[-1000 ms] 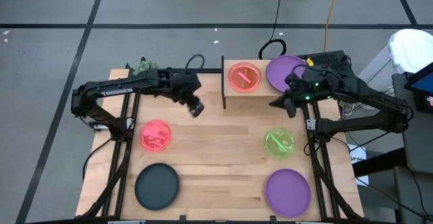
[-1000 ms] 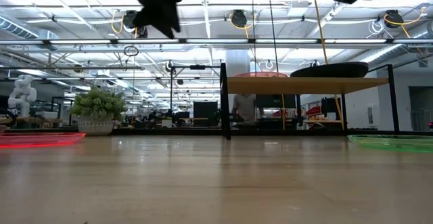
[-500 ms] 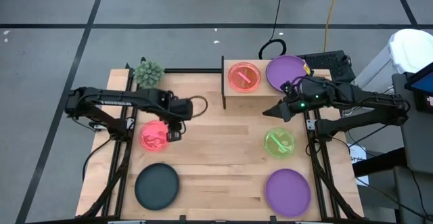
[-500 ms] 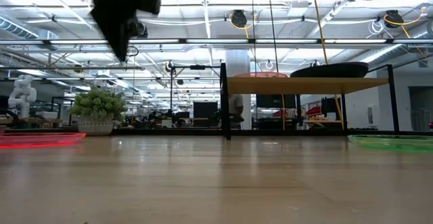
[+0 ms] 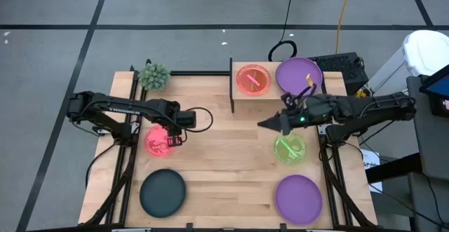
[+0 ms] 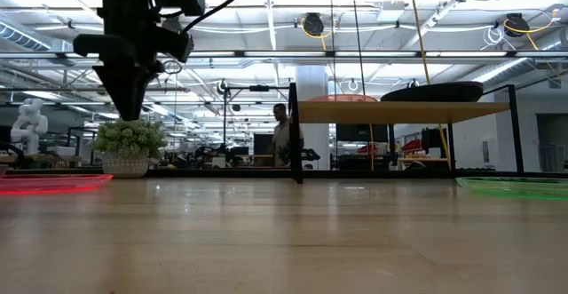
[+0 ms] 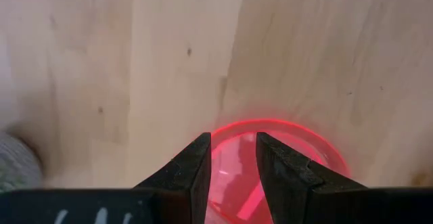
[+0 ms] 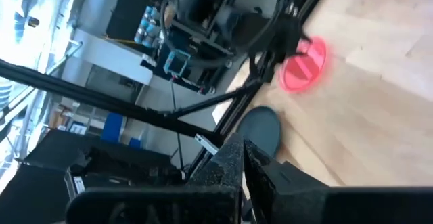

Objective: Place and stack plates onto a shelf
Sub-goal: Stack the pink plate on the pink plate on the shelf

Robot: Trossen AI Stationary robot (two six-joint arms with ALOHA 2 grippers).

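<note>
I hold the left gripper [image 5: 175, 140] above the pink plate [image 5: 161, 140] on the desk [image 5: 224, 162], jaws narrowly parted, gripping nothing. Next I must lower onto its rim and close. The right gripper [image 5: 270, 123] is moving, closed, in front of the shelf [image 5: 242, 100].

A small light-wood shelf [image 5: 242, 100] with a dark side panel stands at the far edge of the desk, carrying a translucent pink-red plate [image 5: 252, 78] and, beside it, a large purple plate [image 5: 297, 74], both lying flat. On the desk lie four more plates, all flat and well apart: a second pink-red plate [image 5: 158, 142] on the left, a dark teal plate [image 5: 163, 193] near the front left corner, a neon green plate [image 5: 290, 149] on the right and a second purple plate [image 5: 298, 198] near the front right corner.
</note>
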